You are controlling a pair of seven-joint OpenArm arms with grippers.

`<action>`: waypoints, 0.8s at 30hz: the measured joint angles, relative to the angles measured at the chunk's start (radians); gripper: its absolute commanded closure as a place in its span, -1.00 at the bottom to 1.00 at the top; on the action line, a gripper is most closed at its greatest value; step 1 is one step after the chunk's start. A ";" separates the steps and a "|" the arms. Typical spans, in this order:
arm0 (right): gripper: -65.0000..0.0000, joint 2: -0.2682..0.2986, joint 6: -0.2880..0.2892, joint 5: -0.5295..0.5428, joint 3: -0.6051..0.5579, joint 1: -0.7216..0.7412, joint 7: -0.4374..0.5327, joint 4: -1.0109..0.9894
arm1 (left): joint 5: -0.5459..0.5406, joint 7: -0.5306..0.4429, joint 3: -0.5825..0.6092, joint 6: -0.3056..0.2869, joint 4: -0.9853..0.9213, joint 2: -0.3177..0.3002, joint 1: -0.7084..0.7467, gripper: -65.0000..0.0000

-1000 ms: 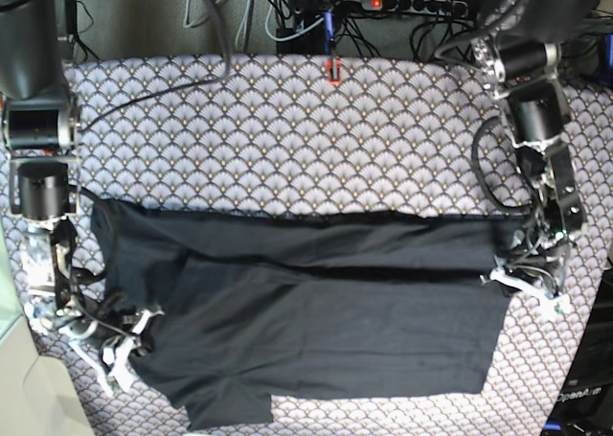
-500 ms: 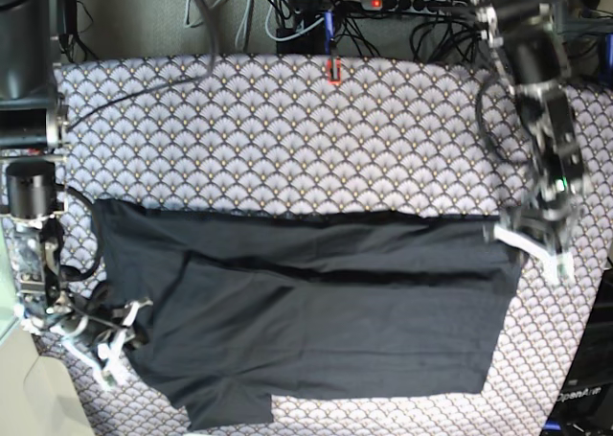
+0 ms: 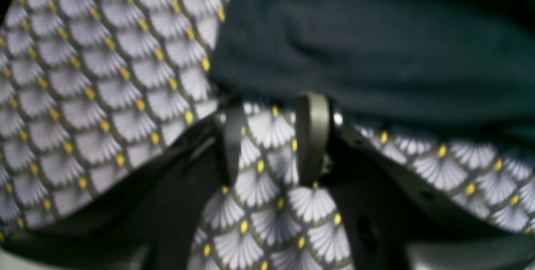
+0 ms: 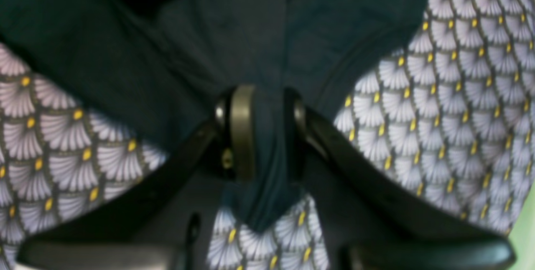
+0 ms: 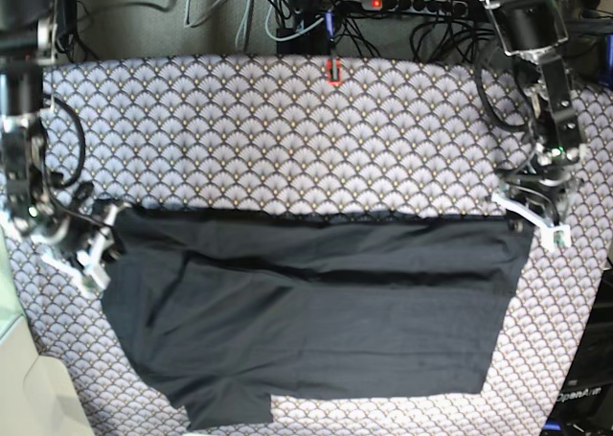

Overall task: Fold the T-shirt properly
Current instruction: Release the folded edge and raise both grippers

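The dark T-shirt (image 5: 326,331) lies spread across the front half of the patterned tablecloth (image 5: 287,139), with a fold line running across it. My right gripper (image 5: 94,252) is at the shirt's left edge. In the right wrist view the right gripper (image 4: 267,103) is part open above the T-shirt (image 4: 209,31), holding nothing. My left gripper (image 5: 533,220) is at the shirt's far right corner. In the left wrist view the left gripper (image 3: 271,111) is open with only tablecloth between the fingers, and the T-shirt (image 3: 376,44) edge lies just past the tips.
A power strip (image 5: 407,3) and loose cables run along the back edge of the table. A small red marker (image 5: 333,70) sits on the cloth at the back middle. The tablecloth's right edge lies close to the left arm.
My right gripper has moved toward the back along the shirt's left edge. My left gripper has moved toward the back along the shirt's right edge to its far corner.
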 measured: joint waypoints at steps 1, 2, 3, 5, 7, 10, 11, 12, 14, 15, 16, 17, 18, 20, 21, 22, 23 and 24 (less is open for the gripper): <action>0.57 0.002 0.002 0.004 0.035 -0.024 -0.003 0.004 | -0.002 -0.010 0.000 0.000 0.009 -0.001 0.004 0.34; 0.57 0.009 0.002 -0.003 0.065 -0.047 -0.019 0.003 | -0.004 -0.015 -0.001 0.000 0.013 -0.001 0.010 0.34; 0.57 0.017 0.000 -0.010 0.091 -0.065 -0.037 0.003 | -0.003 -0.010 -0.001 0.000 0.014 0.000 0.016 0.34; 0.50 0.022 -0.002 -0.013 0.135 -0.093 -0.035 0.002 | -0.003 0.006 -0.001 0.000 0.016 0.000 0.031 0.34; 0.46 0.018 -0.001 -0.005 0.174 -0.111 -0.022 0.003 | -0.003 0.006 -0.001 0.000 0.020 0.000 0.035 0.34; 0.47 0.013 -0.002 -0.002 0.233 -0.136 -0.014 0.005 | -0.003 -0.001 -0.001 0.000 0.030 -0.003 0.027 0.34; 0.46 0.013 -0.002 -0.006 0.248 -0.146 -0.020 0.005 | -0.003 -0.003 -0.001 0.000 0.034 -0.003 0.028 0.34; 0.45 0.013 -0.002 -0.004 0.260 -0.152 -0.022 0.005 | -0.003 -0.009 -0.001 0.000 0.035 -0.005 0.034 0.34; 0.43 0.013 -0.002 -0.004 0.278 -0.162 -0.031 0.005 | 0.003 -0.002 -0.001 0.000 0.035 -0.005 0.047 0.34; 0.39 0.013 -0.002 -0.004 0.282 -0.162 -0.029 0.005 | 0.004 0.000 -0.001 0.000 0.035 -0.004 0.052 0.34; 0.34 0.014 -0.002 -0.004 0.283 -0.163 -0.029 0.005 | 0.003 0.000 -0.001 0.000 0.035 -0.003 0.055 0.34; 0.29 0.013 -0.002 -0.003 0.283 -0.162 -0.029 0.005 | 0.003 0.000 -0.001 0.000 0.035 -0.003 0.057 0.32; 0.21 0.013 -0.002 -0.003 0.283 -0.162 -0.029 0.005 | -0.001 0.000 -0.001 0.000 0.037 -0.003 0.058 0.28; 0.07 0.011 -0.002 -0.003 0.283 -0.159 -0.029 0.005 | 0.000 0.002 -0.001 0.000 0.043 -0.003 0.059 0.06; 0.00 0.011 -0.002 -0.003 0.283 -0.157 -0.029 0.005 | 0.000 0.001 -0.001 0.001 0.055 -0.002 0.063 -0.07; -0.08 0.011 -0.002 -0.002 0.283 -0.153 -0.030 0.005 | 0.000 0.006 -0.010 0.000 0.071 0.001 0.070 -0.23; -0.14 0.010 -0.002 -0.003 0.286 -0.146 -0.032 0.005 | -0.002 0.010 -0.024 -0.002 0.087 0.004 0.076 -0.37; -0.21 0.007 -0.002 -0.003 0.290 -0.138 -0.032 0.005 | -0.008 0.029 -0.037 -0.005 0.104 0.008 0.080 -0.50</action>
